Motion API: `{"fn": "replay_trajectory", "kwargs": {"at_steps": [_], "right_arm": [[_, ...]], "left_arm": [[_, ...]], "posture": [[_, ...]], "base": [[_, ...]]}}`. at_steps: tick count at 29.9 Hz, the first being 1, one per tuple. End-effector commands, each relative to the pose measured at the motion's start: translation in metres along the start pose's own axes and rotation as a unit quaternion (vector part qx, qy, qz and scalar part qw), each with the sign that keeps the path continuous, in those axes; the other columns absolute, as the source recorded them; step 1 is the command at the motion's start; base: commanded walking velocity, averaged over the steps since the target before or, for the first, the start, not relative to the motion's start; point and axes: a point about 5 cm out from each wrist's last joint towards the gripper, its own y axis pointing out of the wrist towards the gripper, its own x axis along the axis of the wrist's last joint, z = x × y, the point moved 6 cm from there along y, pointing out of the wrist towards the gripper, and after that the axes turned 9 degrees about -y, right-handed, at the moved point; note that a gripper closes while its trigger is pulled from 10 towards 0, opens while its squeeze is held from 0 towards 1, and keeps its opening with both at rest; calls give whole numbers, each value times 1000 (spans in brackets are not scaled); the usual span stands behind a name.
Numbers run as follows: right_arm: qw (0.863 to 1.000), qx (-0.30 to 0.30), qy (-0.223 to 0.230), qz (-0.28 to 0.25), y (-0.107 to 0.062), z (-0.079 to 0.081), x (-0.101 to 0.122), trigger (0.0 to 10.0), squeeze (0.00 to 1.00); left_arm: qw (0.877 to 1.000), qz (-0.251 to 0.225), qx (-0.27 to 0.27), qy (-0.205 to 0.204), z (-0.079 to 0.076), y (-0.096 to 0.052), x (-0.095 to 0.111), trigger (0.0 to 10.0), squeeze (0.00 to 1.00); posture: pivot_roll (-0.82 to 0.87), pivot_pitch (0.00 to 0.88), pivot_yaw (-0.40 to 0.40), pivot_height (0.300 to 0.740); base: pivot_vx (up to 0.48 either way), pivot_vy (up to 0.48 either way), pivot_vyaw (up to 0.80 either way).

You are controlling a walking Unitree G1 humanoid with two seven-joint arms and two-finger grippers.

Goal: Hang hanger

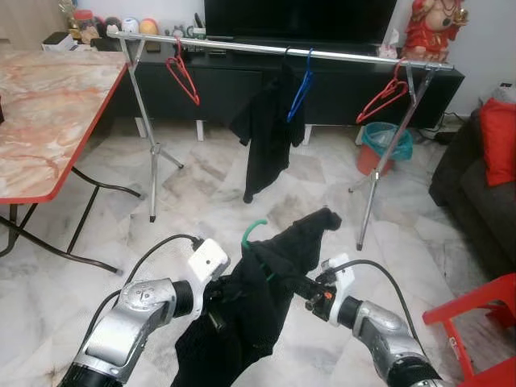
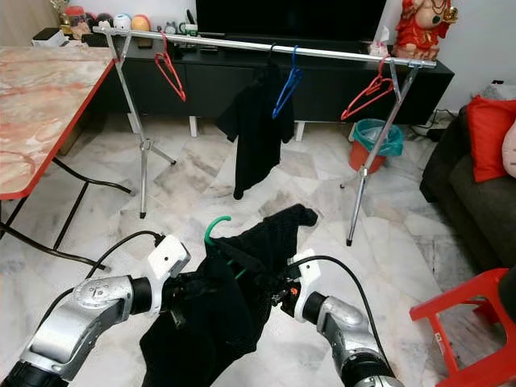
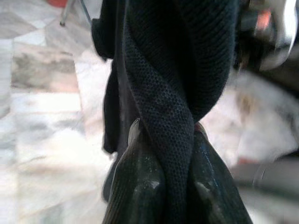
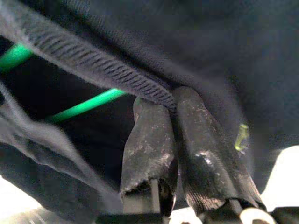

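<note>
Over marble floor (image 1: 201, 173), short of the rail (image 1: 322, 53) bearing a black shirt (image 1: 266, 129), my left gripper (image 3: 164, 140) and right gripper (image 4: 169, 105) both pinch the black garment (image 1: 258, 298) on its green hanger (image 1: 253, 233).

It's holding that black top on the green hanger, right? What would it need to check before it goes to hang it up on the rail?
1. Left gripper holds the black garment: ok, fabric is pinched between its fingers.
2. Right gripper has a hold: ok on the garment's hem; whether it also grips the green hanger cannot tell.
3. Hanger hook free to catch the rail: ok, it sticks up out of the cloth.
4. Garment sits properly on the hanger: cannot tell, the cloth is bunched.
5. Open space on the rail: ok, between the red hanger and the hung black shirt.
6. Rail within reach: not ok, it stands across the floor.
</note>
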Motion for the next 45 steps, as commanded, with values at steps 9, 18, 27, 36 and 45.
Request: {"fn": "replay_trajectory", "kwargs": {"at_steps": [9,18,27,36,45], "right_arm": [[999,-15,-40,20,-8,-13,2,0,0],[996,0,-78,47,-8,-14,1,0,0],[989,8,-110,96,-13,-14,-14,0,0],[983,3,-136,119,-13,-14,-21,0,0],[990,-4,-113,84,-4,-8,-14,9569,0]], "left_arm": [[995,86,-28,48,-1,-26,-30,10000,0],[979,180,-48,83,4,-56,-59,10000,0],[985,154,-4,82,21,-67,-46,10000,0],[979,166,37,111,39,-72,-46,10000,0],[990,118,-10,79,18,-61,-30,10000,0]], "posture": [[-23,0,-89,740],[-16,0,-98,740],[-10,0,-103,740],[-14,0,-92,740],[-21,0,-73,740]], "base": [[0,0,0],[0,0,0],[0,0,0],[0,0,0],[0,0,0]]}}
